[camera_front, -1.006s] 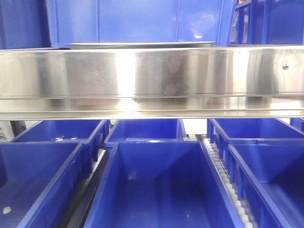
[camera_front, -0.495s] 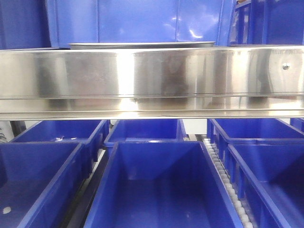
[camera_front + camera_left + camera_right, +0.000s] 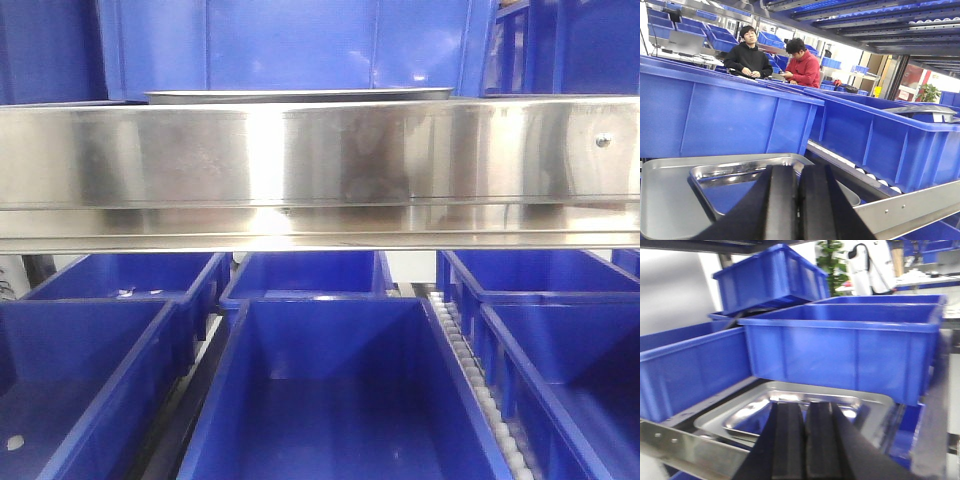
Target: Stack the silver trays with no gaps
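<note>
While both grippers hover with their black pads pressed together and nothing between them, the shiny shallow stainless-steel trays (image 3: 740, 172) lie just ahead of and below each fingertip pair, on the shelf in front of the deep blue plastic bins (image 3: 725, 117). In the left wrist view the left gripper (image 3: 797, 200) points over a smaller tray resting inside a wider one, its rim seemingly askew from the outer rim. The right gripper (image 3: 805, 440) faces the same stack from the other side, the tray's near edge (image 3: 730, 427) directly before it. In the front view only a thin tray rim (image 3: 300, 96) shows above the broad mirror-like steel rail (image 3: 320, 170). Neither arm looks clearly nearer; the trays' long axis seems to run between the two grippers.
</note>
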`<state>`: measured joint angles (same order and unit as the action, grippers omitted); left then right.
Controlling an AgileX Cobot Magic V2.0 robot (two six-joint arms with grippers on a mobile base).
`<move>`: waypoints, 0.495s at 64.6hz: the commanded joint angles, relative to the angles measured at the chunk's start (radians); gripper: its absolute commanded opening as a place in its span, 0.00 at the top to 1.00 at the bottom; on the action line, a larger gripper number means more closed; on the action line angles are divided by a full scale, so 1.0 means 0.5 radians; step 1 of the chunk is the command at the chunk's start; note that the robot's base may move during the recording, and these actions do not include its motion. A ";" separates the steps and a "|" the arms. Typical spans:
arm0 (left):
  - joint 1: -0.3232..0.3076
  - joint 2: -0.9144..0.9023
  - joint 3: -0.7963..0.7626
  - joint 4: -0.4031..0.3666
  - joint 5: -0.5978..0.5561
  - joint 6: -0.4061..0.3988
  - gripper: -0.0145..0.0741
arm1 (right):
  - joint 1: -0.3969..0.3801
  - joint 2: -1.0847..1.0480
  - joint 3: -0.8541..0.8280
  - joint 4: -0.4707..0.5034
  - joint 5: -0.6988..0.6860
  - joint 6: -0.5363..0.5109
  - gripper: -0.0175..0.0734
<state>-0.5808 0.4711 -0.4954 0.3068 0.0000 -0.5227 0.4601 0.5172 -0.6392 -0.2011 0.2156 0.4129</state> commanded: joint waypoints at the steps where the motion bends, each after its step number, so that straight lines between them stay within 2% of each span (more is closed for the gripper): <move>1: -0.001 -0.010 -0.001 0.005 -0.027 -0.001 0.85 | -0.039 -0.038 0.088 0.023 -0.125 -0.013 0.89; 7: -0.001 -0.010 -0.001 0.005 -0.027 -0.001 0.85 | -0.121 -0.111 0.281 0.072 -0.282 -0.013 0.89; 12: -0.001 -0.010 -0.001 0.005 -0.027 -0.001 0.85 | -0.223 -0.219 0.449 0.151 -0.252 -0.074 0.89; 17: -0.001 -0.010 -0.001 0.005 -0.027 -0.001 0.85 | -0.352 -0.357 0.617 0.363 -0.226 -0.172 0.89; 22: -0.001 -0.010 -0.001 0.005 -0.027 -0.001 0.85 | -0.518 -0.518 0.765 0.378 -0.222 -0.218 0.89; 27: -0.001 -0.010 -0.001 0.005 -0.027 -0.001 0.85 | -0.662 -0.668 0.911 0.423 -0.222 -0.364 0.89; 32: -0.001 -0.010 -0.001 0.005 -0.027 -0.001 0.85 | -0.796 -0.813 1.034 0.571 -0.222 -0.633 0.89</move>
<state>-0.5808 0.4711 -0.4954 0.3068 0.0000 -0.5227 0.1170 0.1733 -0.1730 0.0280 0.1192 0.2192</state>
